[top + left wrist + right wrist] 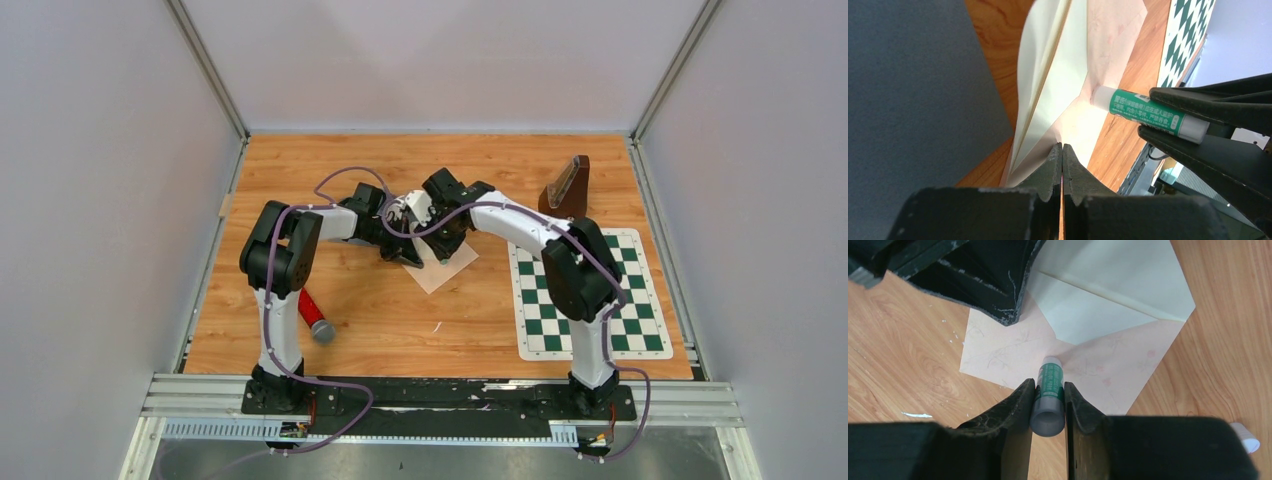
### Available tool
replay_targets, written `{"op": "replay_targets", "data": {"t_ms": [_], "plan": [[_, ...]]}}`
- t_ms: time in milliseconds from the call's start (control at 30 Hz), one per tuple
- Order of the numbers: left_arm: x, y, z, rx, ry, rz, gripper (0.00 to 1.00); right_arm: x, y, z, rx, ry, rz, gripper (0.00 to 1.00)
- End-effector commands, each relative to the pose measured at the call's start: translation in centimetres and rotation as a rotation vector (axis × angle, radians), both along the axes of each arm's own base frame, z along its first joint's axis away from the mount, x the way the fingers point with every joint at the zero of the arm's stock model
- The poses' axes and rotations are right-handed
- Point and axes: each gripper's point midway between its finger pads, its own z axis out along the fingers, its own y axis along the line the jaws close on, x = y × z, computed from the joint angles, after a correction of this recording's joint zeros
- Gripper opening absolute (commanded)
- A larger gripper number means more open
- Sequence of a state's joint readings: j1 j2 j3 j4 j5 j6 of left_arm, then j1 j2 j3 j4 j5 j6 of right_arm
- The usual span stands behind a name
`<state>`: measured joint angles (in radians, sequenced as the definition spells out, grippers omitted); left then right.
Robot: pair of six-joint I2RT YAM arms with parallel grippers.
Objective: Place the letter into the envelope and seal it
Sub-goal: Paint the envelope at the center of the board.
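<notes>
Item: envelope, pale pink with a faint floral print, lying near the middle of the bench, between the two arms. Its flap is open, the cream inner face showing; whether the letter sits inside cannot be told from here. Left claw: fingers pressed together on the envelope, pinching the thin paper at the flap's edge on its left side. Right claw: closed on a glue stick with a green label printed in white, gripped by its grey lower body. The stick's white tip touches the pink panel just below the point where the flap's cream lining ends. The two claws stand close to each other over the envelope, the left one at its far left corner, the right one over its middle. Also on the bench: a small white cap lying well to the right of the envelope; a green-and-white chessboard mat on the right side, apart from the envelope; a brown wooden stand beyond the mat near the far right corner; a red cylinder with a grey end lying beside the left arm's upright, well apart from the envelope.
</notes>
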<state>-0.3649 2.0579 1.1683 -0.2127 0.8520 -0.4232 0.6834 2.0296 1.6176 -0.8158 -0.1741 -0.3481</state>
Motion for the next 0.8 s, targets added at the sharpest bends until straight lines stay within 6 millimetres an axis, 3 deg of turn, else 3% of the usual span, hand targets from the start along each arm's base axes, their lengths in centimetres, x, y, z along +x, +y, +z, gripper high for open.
{"op": "replay_targets", "data": {"t_ms": [0, 233, 367, 600, 767], "plan": [[-0.3, 1.3, -4.0, 0.137, -0.003, 0.007, 0.00, 0.8, 0.8, 3.7, 0.130, -0.136, 0.011, 0.00], [-0.3, 1.3, -4.0, 0.138, -0.001, 0.008, 0.00, -0.1, 0.3, 3.3, 0.182, -0.196, 0.047, 0.00], [-0.4, 1.3, -4.2, 0.139, 0.005, 0.007, 0.00, 0.0, 0.6, 3.8, 0.223, -0.239, 0.056, 0.00], [-0.4, 1.2, -4.3, 0.130, 0.013, 0.005, 0.00, 0.4, 0.7, 1.9, 0.197, -0.212, 0.051, 0.00], [-0.5, 1.1, -4.3, 0.129, 0.017, 0.003, 0.00, 1.1, 1.5, 1.9, 0.212, -0.211, 0.045, 0.00]]}}
